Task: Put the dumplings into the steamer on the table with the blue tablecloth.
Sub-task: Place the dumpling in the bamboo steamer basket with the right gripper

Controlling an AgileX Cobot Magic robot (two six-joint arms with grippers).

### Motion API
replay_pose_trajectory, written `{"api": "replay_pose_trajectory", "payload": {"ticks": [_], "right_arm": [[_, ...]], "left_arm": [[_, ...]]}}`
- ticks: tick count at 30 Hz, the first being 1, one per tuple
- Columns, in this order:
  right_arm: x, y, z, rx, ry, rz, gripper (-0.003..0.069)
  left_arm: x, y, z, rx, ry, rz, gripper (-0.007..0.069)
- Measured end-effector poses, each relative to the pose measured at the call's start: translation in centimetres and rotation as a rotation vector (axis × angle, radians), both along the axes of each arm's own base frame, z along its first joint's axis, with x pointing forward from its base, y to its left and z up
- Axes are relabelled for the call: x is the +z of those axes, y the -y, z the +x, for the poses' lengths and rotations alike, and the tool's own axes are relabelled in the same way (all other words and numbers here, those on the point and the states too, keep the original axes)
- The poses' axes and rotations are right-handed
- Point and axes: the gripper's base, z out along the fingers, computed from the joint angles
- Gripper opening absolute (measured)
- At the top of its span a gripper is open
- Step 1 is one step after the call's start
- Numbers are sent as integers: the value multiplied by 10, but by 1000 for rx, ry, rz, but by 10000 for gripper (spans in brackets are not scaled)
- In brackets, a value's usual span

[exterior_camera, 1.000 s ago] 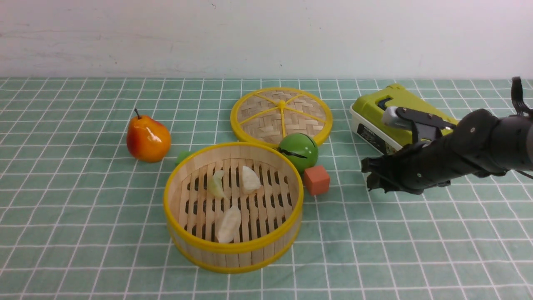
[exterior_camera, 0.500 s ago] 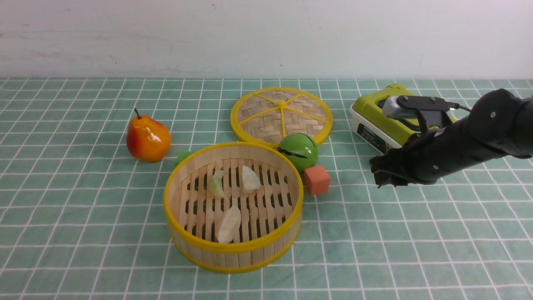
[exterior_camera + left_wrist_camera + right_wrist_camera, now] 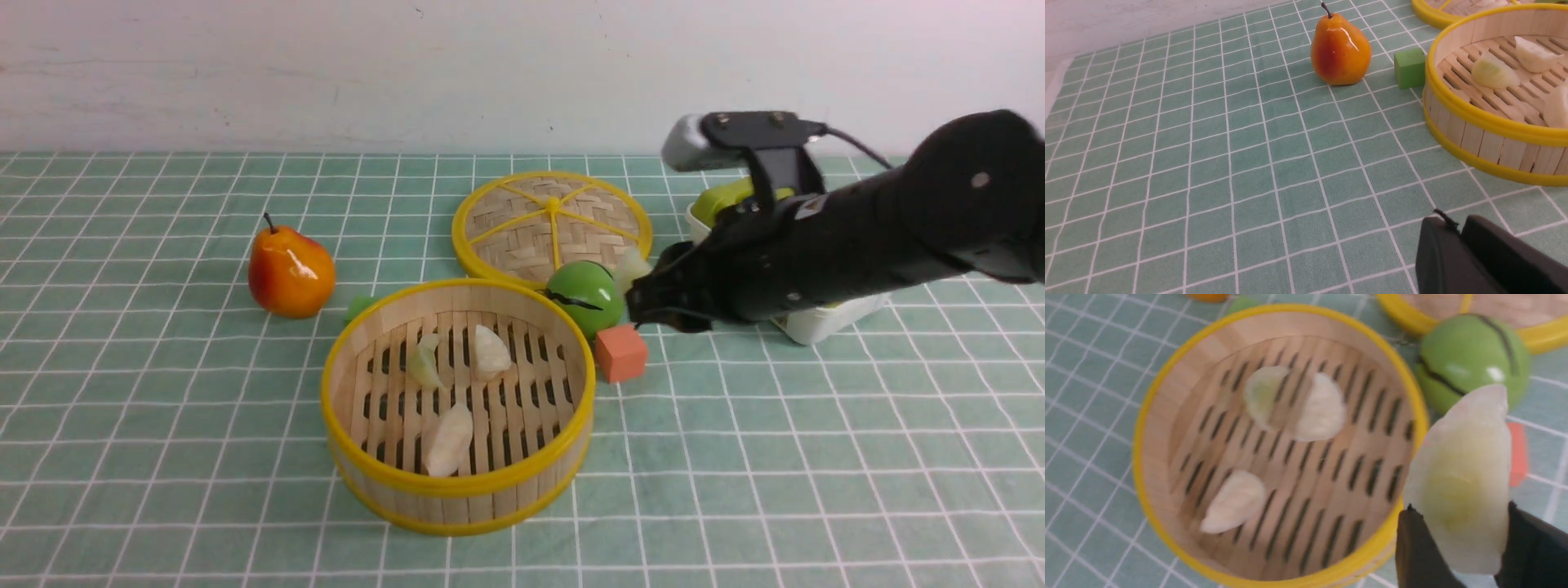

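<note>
- Three dumplings [image 3: 447, 441] lie on the slat floor of the steamer [image 3: 457, 488], which stands on the checked worktop [image 3: 163, 449]. The fourth dumpling [image 3: 1461, 477] is aloft outside the basket, on its right side, above the green ball [image 3: 584, 298] and the orange cube [image 3: 620, 353].
- Right tool [image 3: 643, 296]: jaws partly apart and clamped on the fourth dumpling, one jaw on each side, with most of the dumpling standing clear of the tips.
- Step in hand, as judged: the carry to the steamer. Bring your load leftward over the yellow rim with height to spare, so that neither jaw nor dumpling clips the rim or the ball.
- Aim for the bare slats on the right half of the floor, clear of the three already there. Lower before you let go, so the piece does not bounce out.
- Left tool [image 3: 1457, 237]: jaws drawn together on nothing, well above the worktop, off the steamer's left side.
</note>
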Motion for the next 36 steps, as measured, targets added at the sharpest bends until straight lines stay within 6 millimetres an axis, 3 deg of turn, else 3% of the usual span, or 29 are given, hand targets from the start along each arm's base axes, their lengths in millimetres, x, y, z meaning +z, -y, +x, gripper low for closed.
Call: {"api": "replay_pose_trajectory", "payload": {"ticks": [5, 8, 14, 21, 29, 36], "right_arm": [[-32, -46, -7, 77, -11, -22, 252], [-59, -62, -5, 85, -31, -49, 252], [-86, -76, -4, 73, -74, -56, 250], [-90, -77, -3, 59, -73, -51, 255], [-89, -78, -3, 57, -73, -48, 393], [-81, -80, -3, 74, -74, -36, 369]], "left_arm": [[0, 0, 0, 1, -2, 1, 69], [-1, -1, 0, 6, -8, 3, 72], [-1, -1, 0, 10, -14, 5, 78], [-1, -1, 0, 14, -17, -6, 83], [-2, -1, 0, 18, -20, -11, 89], [-2, -1, 0, 20, -22, -11, 91]]}}
